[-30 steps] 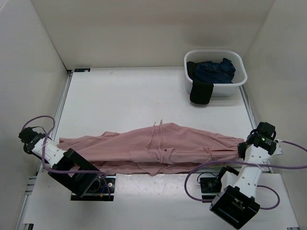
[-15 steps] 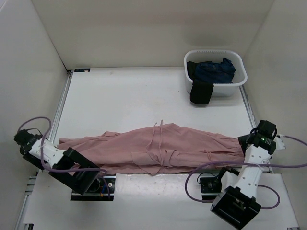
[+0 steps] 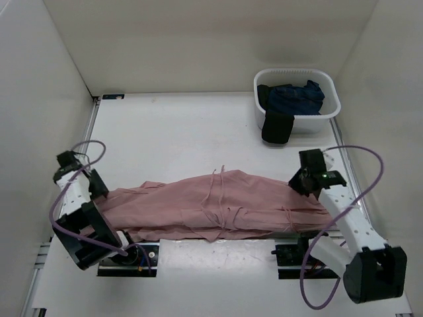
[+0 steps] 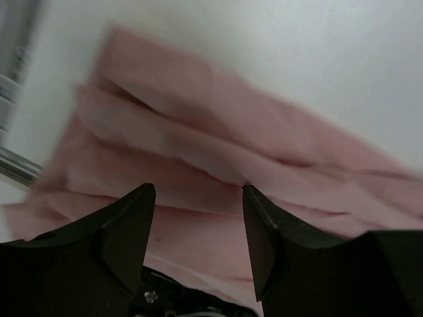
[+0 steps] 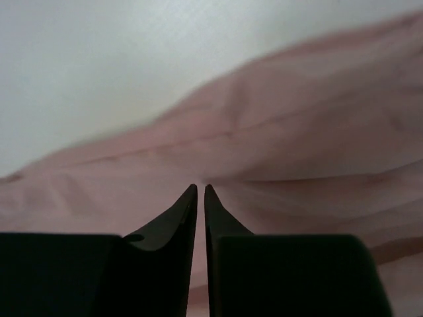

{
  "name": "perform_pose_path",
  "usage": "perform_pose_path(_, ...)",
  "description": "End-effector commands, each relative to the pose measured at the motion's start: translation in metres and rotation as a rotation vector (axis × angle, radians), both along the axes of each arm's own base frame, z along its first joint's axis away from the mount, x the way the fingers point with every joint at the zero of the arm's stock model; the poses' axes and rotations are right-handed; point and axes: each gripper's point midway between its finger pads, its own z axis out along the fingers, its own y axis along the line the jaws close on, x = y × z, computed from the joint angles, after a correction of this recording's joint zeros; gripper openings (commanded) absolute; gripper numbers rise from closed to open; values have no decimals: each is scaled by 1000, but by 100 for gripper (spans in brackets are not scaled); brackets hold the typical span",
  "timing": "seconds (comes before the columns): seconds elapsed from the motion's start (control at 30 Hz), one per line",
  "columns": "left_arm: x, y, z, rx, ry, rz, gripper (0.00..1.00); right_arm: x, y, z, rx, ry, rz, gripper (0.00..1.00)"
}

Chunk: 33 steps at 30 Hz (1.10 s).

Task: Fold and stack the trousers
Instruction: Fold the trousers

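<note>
The dusty-pink trousers (image 3: 218, 205) lie stretched left to right along the near part of the white table (image 3: 185, 132), wrinkled, with thin drawstrings trailing across the middle. My left gripper (image 3: 100, 187) hovers over their left end. In the left wrist view it (image 4: 198, 188) stands open with only pink fabric (image 4: 218, 132) below the gap. My right gripper (image 3: 296, 181) is over the right end. In the right wrist view its jaws (image 5: 200, 188) are nearly together, a thin slit between them, above the cloth (image 5: 297, 132) with nothing pinched.
A white plastic basket (image 3: 330, 112) stands at the back right with a dark navy garment (image 3: 294, 98) inside and a black cloth piece (image 3: 276, 127) hanging over its front wall. White walls close in the table on three sides. Purple cables loop off both arms.
Both grippers let go of the trousers' ends and swung inward toward the far side. The left stays open, the right opened then closed again. The trousers have slackened slightly.
</note>
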Motion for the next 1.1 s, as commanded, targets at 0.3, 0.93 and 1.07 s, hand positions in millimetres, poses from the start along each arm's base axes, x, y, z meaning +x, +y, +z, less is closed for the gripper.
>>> perform_pose_path(0.3,29,7,-51,127,127,-93,62,-12,-10,-105,45,312,-221,0)
perform_pose_path(0.93,124,7,15,192,-7,-198,78,98,51,28,-91,-4,117,41)
perform_pose_path(1.07,102,5,0,197,53,-189,79,92,117,39,-149,-66,320,53)
